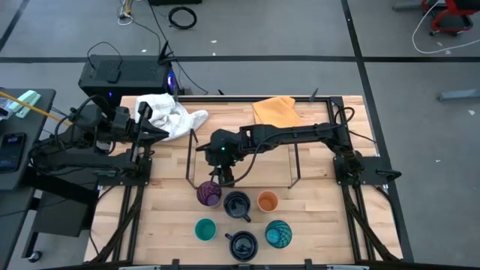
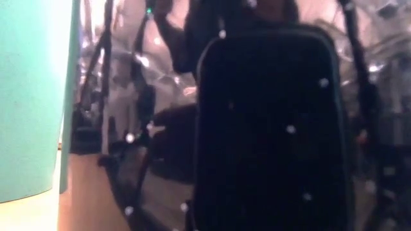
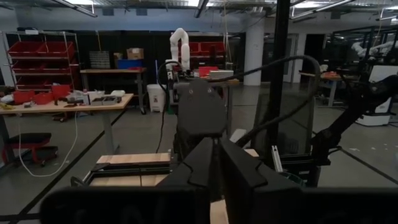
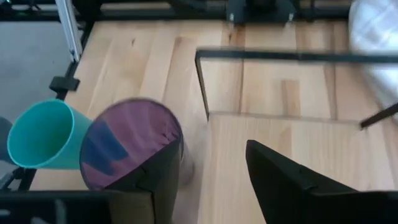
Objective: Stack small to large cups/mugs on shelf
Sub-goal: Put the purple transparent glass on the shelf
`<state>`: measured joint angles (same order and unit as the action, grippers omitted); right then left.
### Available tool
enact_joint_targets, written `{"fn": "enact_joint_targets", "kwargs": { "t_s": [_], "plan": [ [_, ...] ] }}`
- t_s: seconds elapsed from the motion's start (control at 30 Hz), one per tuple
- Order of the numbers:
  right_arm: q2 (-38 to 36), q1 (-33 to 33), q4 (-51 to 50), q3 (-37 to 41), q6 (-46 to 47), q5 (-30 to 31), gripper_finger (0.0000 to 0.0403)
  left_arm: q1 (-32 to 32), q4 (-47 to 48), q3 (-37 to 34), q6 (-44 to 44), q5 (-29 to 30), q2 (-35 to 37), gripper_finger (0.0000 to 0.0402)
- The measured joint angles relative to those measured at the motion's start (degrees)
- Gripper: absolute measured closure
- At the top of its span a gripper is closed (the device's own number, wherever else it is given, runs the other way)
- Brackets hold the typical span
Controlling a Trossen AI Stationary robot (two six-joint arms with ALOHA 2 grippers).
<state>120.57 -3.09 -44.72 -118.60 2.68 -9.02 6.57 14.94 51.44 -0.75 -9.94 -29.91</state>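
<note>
Six cups stand on the table in front of the black wire shelf (image 1: 241,161): a purple tumbler (image 1: 208,193), a navy mug (image 1: 237,204), an orange cup (image 1: 268,201), a small teal cup (image 1: 205,229), a second navy mug (image 1: 241,244) and a patterned teal cup (image 1: 277,234). My right gripper (image 1: 223,178) is open over the tumbler's (image 4: 134,143) far right rim. One finger (image 4: 152,180) is over its mouth and the other (image 4: 292,180) is outside. My left gripper (image 1: 161,131) is shut and waits at the far left. My right gripper comes at the purple tumbler's rim (image 4: 177,140) from above, slanting down, one finger over the mouth and one outside the wall. I cannot tell whether either finger touches it. The tumbler stands upright on the table.
A white cloth (image 1: 171,114) and a tan cloth (image 1: 276,109) lie at the table's far edge, behind the shelf. In the low view the small teal cup (image 2: 29,96) and a navy mug (image 2: 270,128) fill the foreground. The shelf's wire frame (image 4: 205,84) stands just beyond the tumbler.
</note>
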Motion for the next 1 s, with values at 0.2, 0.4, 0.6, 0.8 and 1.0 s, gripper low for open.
{"fn": "enact_joint_targets", "kwargs": {
  "t_s": [0.2, 0.4, 0.6, 0.8, 1.0],
  "plan": [
    [0.01, -0.85, 2.65, 3.63, 2.44, 0.87, 0.0209, -0.01, 0.01, 0.0, 0.02, -0.01, 0.0, 0.0372],
    [0.0, -1.65, 5.41, 6.44, 4.4, 1.18, 0.0212, 0.0, 0.02, 0.0, 0.02, -0.01, 0.0, 0.0366],
    [-0.02, -1.73, 6.21, 7.49, 6.63, 0.97, 0.0212, 0.0, 0.02, 0.0, 0.02, -0.01, 0.0, 0.0373],
    [-0.02, -2.33, 6.18, 7.51, 6.84, 0.81, 0.0212, 0.0, 0.02, 0.0, 0.02, -0.01, 0.0, 0.0374],
    [0.66, -2.29, 6.55, 7.49, 7.94, 0.79, 0.0212, 0.0, 0.02, 0.0, 0.02, -0.01, 0.0, 0.0366]
  ]
}}
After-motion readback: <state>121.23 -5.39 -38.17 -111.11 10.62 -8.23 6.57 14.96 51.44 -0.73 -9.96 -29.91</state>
